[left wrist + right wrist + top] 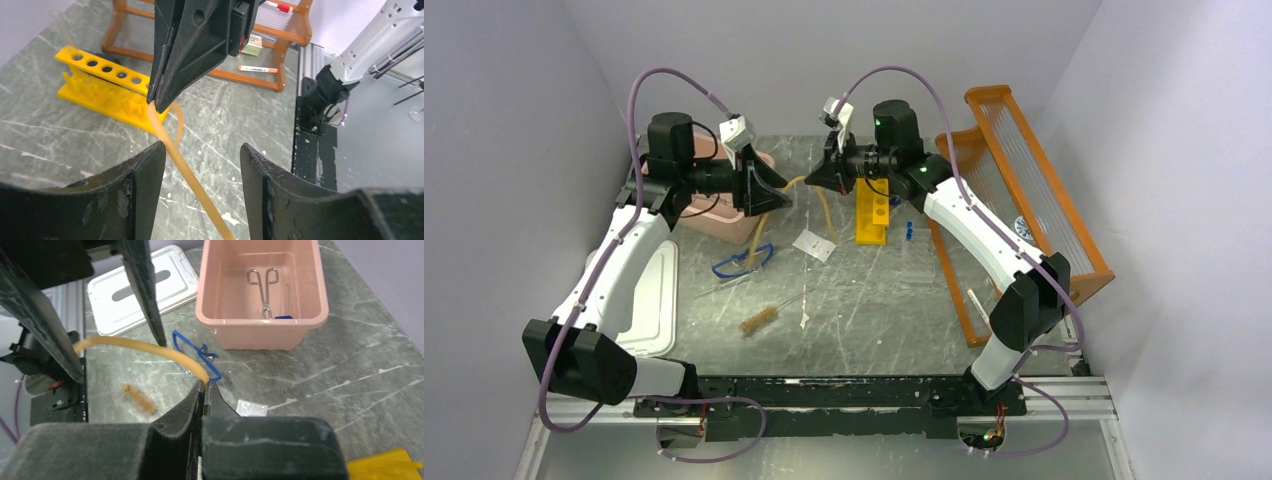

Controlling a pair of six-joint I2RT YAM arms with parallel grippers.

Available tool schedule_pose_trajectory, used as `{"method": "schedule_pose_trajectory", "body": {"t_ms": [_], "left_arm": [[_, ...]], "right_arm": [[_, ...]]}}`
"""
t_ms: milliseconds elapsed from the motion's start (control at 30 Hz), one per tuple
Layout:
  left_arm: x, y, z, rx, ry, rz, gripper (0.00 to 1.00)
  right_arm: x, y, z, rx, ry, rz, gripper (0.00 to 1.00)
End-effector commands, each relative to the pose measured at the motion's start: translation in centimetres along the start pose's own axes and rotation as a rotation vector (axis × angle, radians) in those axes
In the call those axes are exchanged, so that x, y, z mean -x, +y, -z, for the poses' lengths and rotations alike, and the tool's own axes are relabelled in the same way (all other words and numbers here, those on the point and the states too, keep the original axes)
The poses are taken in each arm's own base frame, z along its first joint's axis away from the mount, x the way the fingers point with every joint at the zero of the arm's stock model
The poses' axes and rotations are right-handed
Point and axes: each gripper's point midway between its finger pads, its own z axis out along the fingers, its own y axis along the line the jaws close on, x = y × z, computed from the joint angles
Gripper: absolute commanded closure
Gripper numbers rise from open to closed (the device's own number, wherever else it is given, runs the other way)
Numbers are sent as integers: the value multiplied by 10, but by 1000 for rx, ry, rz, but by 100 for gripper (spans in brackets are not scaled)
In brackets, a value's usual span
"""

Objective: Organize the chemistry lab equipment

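fingers of the right arm (192,407) are clenched on the amber rubber tubing (145,347), held above the grey tabletop (350,355). its long axis arcs away from them into the gap of the left arm's fingers (145,185), which stand released around it. beyond, the pink plastic tub (260,332), holding metal tongs (263,287), sits nearer the left arm.

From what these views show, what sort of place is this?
Probably a chemistry lab bench set up as a robot workcell. It holds a yellow test-tube rack, amber rubber tubing and a wire tube brush.
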Motion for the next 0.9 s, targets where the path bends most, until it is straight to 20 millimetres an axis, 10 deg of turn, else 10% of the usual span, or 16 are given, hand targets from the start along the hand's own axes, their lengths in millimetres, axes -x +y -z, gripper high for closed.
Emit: {"method": "schedule_pose_trajectory", "body": {"t_ms": [0, 333, 733, 867], "left_arm": [[5, -15, -10, -102, -28, -45, 39], [-2, -8, -31, -120, 14, -28, 38], [-7, 3, -33, -67, 41, -46, 95], [-4, 3, -32, -57, 30, -47, 95]], "right_arm": [[6, 15, 5, 89, 17, 22, 100], [4, 22, 6, 138, 50, 35, 100], [-1, 23, 10, 131, 78, 38, 100], [3, 20, 12, 101, 65, 40, 100]]}}
